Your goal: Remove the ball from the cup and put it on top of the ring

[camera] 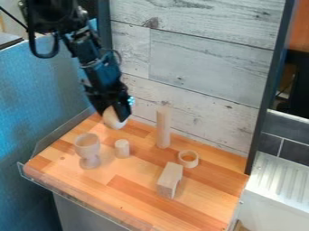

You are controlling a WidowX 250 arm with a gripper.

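Note:
Up at the left, above the wooden top, my gripper point(113, 113) is shut on a pale wooden ball point(113, 118), which hangs between its fingers. Below and to the left stands the wooden cup point(89, 146), upright on its stem, and the ball is above and apart from it. The light wooden ring point(188, 159) lies flat toward the right side of the surface, well away from the gripper.
A short cylinder point(122, 148) stands right of the cup. Between it and the ring rises a tall cylinder point(163, 127). An arch-like block point(170, 180) sits in front of the ring. A plank wall point(199, 67) closes the back, and a clear rim point(78, 196) edges the front.

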